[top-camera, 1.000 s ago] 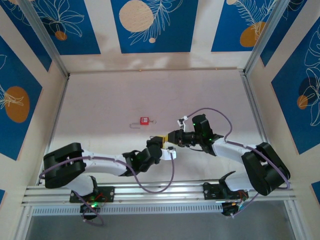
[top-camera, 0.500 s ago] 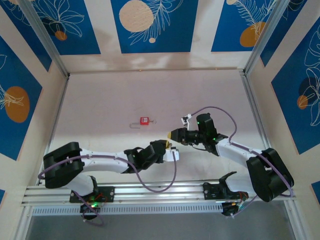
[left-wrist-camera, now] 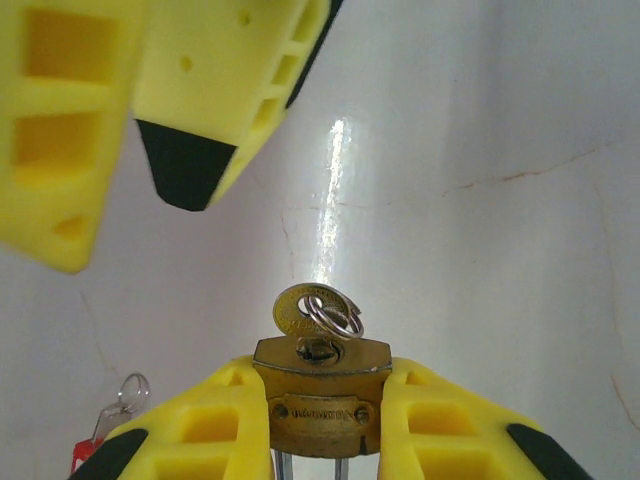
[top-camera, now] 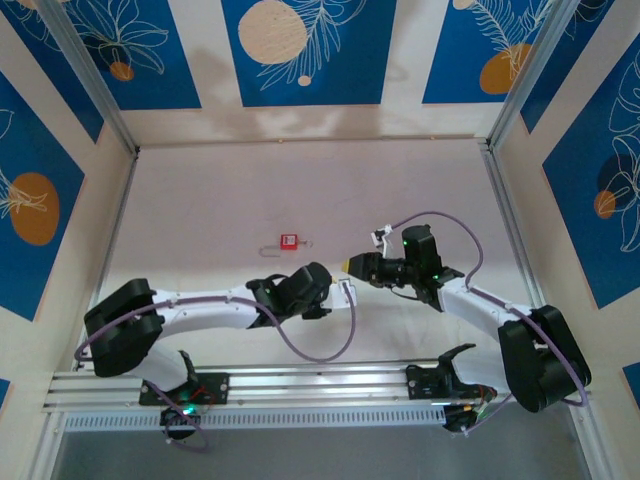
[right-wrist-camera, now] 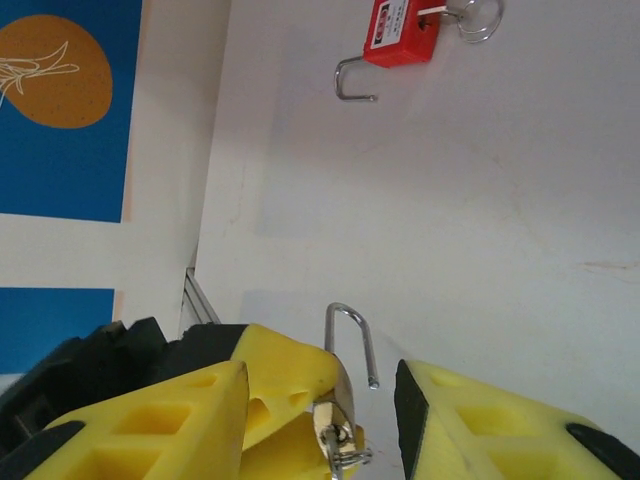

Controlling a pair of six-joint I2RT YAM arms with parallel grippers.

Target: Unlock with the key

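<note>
1. The left end effector (left-wrist-camera: 320, 415) is closed on a small brass padlock with a steel shackle (left-wrist-camera: 320, 395). One yellow finger presses each side of the lock body.
2. A brass-coloured key (left-wrist-camera: 300, 312) sits in the keyhole on the padlock's upper face, and a silver split ring (left-wrist-camera: 338, 316) is threaded through its head.
3. In the right wrist view, the brass padlock's shackle (right-wrist-camera: 350, 340) rises from the body as a hook. One leg ends free, clear of the body.
4. The right end effector (top-camera: 350, 265) is open and holds nothing. In the left wrist view its two yellow, black-tipped fingers (left-wrist-camera: 190, 150) hang apart, above and to the left of the key, and do not touch it.
5. From above, the two end effectors meet tip to tip near the middle of the pale bench (top-camera: 200, 200), with the held padlock between them, off the surface.
6. A red plastic-bodied padlock (top-camera: 289, 241) lies flat on the bench, farther back and a little to the left, apart from both arms.
7. Its thin steel shackle (right-wrist-camera: 355, 82) stands open as a hook, and a wire key ring (right-wrist-camera: 478, 18) lies at its other end.
</note>
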